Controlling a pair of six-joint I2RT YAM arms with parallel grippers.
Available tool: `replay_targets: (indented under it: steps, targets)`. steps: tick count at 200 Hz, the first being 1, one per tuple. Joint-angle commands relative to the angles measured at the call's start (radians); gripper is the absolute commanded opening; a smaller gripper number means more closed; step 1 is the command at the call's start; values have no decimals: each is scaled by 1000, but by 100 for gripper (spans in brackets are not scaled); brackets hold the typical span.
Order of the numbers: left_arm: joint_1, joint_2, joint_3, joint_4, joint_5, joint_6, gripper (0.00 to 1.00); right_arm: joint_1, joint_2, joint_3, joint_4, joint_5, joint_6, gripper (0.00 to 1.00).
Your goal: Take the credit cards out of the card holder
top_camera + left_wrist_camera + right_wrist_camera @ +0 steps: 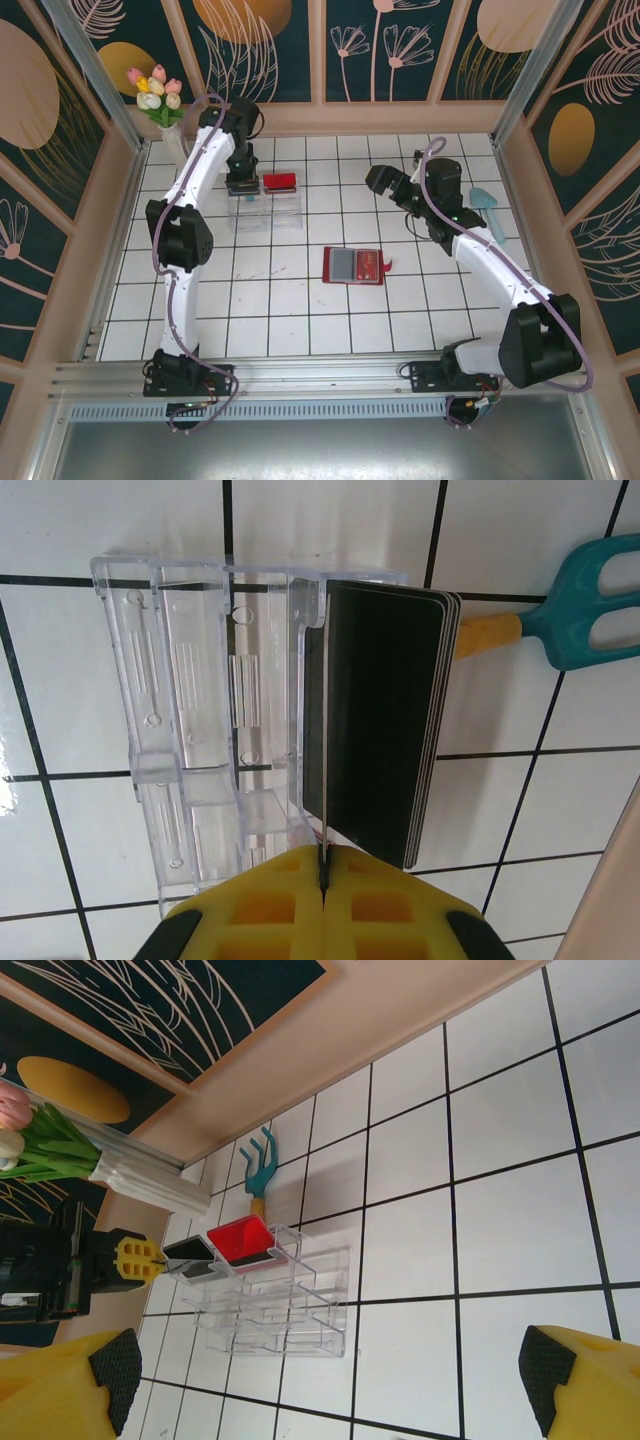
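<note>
The red card holder (355,266) lies open on the tiles mid-table, its grey-blue pocket (344,264) facing up; no gripper touches it. At the clear plastic stand (200,730), my left gripper (323,855) (243,186) is shut on a thin credit card (325,770). I see the card edge-on, upright in a stand slot, right beside a stack of black cards (385,710). My right gripper (383,183) (330,1395) hovers open and holds nothing, right of the stand and above the card holder in the top view. Whether other cards sit in the holder, I cannot tell.
A red card (280,182) (240,1240) sits in the stand (285,1295) beside the black cards (190,1250). A teal rake (590,620) (260,1165) lies behind the stand. A vase of tulips (160,95) stands back left. Another teal tool (485,205) lies at the right wall.
</note>
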Motion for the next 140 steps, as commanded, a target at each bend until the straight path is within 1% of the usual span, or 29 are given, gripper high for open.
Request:
replay_targets:
  steps: [1,116,123,140]
  targets:
    - [10,19,25,-41,-11,-8,0,4,6,-14,38,11,-7,99]
    - [10,46,25,-20,22,-5,0,4,23,-23,45,11,1,99]
    - [11,48,25,-18,25,-1,3,5,23,-24,47,10,3,99]
    - [11,48,25,-9,29,4,12,5,25,-26,48,11,4,99]
